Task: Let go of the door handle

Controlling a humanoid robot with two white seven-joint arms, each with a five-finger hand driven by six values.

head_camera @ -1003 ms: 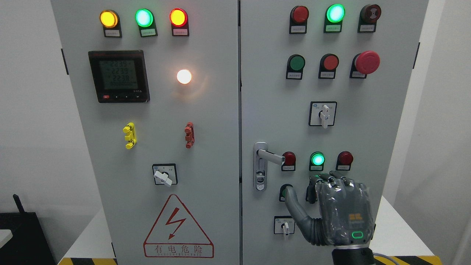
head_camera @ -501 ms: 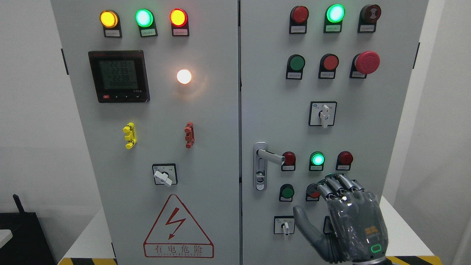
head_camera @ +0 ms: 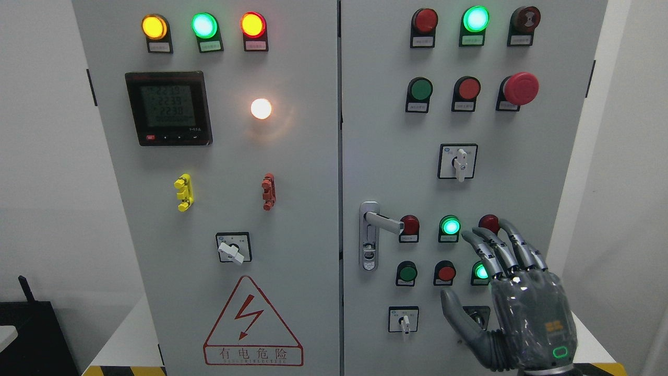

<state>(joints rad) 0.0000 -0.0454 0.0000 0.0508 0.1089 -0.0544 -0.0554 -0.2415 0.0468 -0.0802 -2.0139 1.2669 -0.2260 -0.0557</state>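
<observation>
Shifted rightward and away from the silver lever door handle (head_camera: pixel 383 223) since the earlier frames: grey, plastic-wrapped right robotic hand (head_camera: pixel 522 308), then lower and closer to the handle with fingers bunched together. Now released, fingers (head_camera: pixel 501 248) extended and fanned upward, thumb out to the left, grasping nothing, at the lower right corner of the grey metal control cabinet (head_camera: pixel 292 209). Fingertips overlapping a dark red round indicator lamp (head_camera: pixel 488 223) and partly covering a lit green round button (head_camera: pixel 479 271). Just left of the hand, a red round push button (head_camera: pixel 446 272) and a dark green round push button (head_camera: pixel 406 272). Door handle untouched, lever horizontal, well apart from the hand, on the left edge of the right door near the centre seam. Farther up near the right edge, a large red mushroom emergency stop button (head_camera: pixel 521 87).
</observation>
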